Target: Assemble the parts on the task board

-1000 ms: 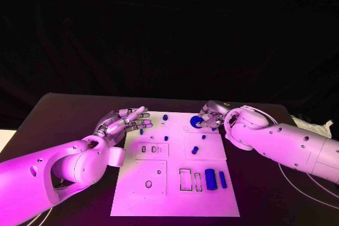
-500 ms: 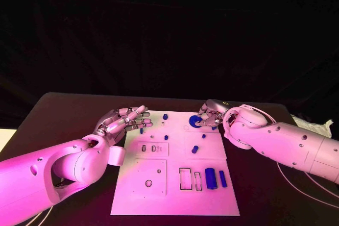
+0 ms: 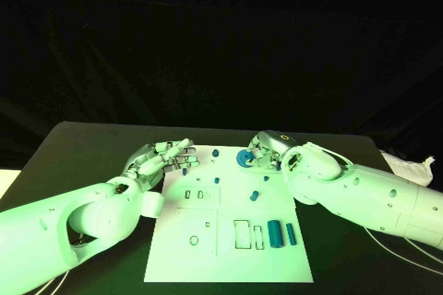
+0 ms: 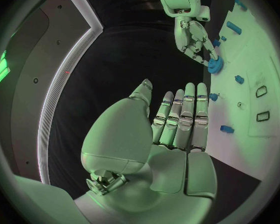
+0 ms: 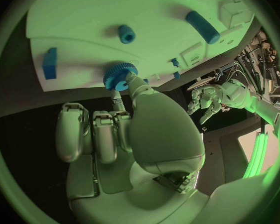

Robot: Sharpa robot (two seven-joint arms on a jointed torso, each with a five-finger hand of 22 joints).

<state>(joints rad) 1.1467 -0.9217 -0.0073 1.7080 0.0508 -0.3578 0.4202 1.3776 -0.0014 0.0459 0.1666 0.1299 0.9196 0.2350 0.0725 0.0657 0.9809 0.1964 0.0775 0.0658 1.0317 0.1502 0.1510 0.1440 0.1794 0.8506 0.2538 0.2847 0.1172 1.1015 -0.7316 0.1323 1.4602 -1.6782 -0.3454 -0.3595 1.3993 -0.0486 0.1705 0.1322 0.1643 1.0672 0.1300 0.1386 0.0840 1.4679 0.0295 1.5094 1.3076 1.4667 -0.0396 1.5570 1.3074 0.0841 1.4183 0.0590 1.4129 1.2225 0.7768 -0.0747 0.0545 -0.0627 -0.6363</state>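
At twelve o'clock on the board (image 3: 277, 260), your right hand (image 3: 267, 155) pinches the blue gear (image 3: 244, 158); keep it level and lower it squarely onto its seat. Your left hand (image 3: 164, 159) hovers at ten o'clock, partly open, holding nothing.

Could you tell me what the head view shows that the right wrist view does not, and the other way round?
Head view alone: the whole task board with its rectangular slots near the robot. Right wrist view alone: the teeth round the gear and the right hand's fingertips touching it. Both: the right hand at the gear, the left hand partly open and holding nothing, and the blue cylinder lying on the board.
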